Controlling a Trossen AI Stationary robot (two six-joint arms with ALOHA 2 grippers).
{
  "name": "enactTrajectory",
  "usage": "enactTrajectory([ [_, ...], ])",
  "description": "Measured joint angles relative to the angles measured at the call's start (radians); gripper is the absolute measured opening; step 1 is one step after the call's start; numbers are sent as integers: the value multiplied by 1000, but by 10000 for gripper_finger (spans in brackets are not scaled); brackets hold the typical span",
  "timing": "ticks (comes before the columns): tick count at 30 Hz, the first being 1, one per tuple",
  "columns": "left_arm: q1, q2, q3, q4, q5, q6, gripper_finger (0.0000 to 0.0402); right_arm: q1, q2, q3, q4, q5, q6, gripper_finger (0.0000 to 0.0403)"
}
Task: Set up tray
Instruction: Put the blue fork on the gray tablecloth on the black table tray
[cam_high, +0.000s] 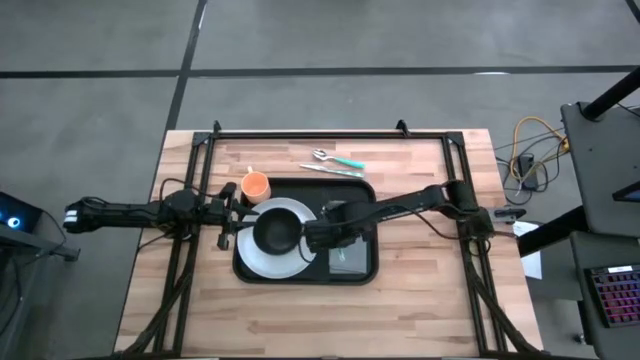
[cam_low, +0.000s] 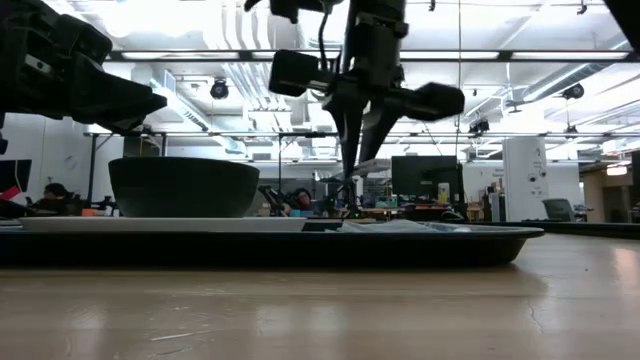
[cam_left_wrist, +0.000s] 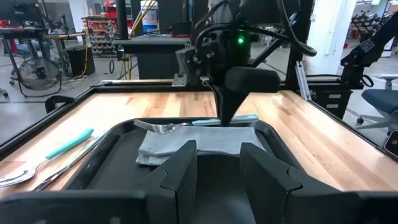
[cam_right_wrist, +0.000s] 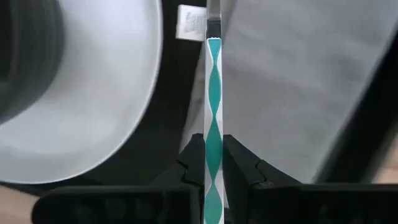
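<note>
At the tray's (cam_high: 368, 268) left edge the left pincer (cam_high: 232, 212) is held spread, beside an orange cup (cam_high: 256, 185). On the mid-table tray, a fork (cam_right_wrist: 213, 112) is pinched over the napkin (cam_high: 350, 258) by the right pincer (cam_high: 312, 240).

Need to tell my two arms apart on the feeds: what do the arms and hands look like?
Both arms are alike: slim, dark, jointed links. The right arm carries black cables looped along it and a small green light near the wrist; its hand has two black, angular fingers. The left hand has the same blocky black fingers.
</note>
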Motion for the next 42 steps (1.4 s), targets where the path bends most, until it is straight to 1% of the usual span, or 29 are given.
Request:
enactTrajectory([
  [4, 0, 0, 0, 0, 0, 0, 105, 6, -68, -160, 154, 18, 89, 19],
  [7, 0, 0, 0, 0, 0, 0, 105, 16, -94, -237, 204, 27, 181, 19],
  [9, 0, 0, 0, 0, 0, 0, 105, 25, -100, -262, 205, 28, 230, 19],
  [19, 0, 0, 0, 0, 0, 0, 105, 70, -98, -280, 207, 32, 311, 19],
  [25, 0, 0, 0, 0, 0, 0, 105, 99, -96, -326, 219, 33, 365, 19],
  [30, 0, 0, 0, 0, 0, 0, 105, 106, -96, -360, 291, 80, 366, 19],
  [37, 0, 0, 0, 0, 0, 0, 105, 93, -96, -402, 339, 87, 356, 19],
  [42, 0, 0, 0, 0, 0, 0, 105, 91, -96, -413, 362, 134, 343, 19],
])
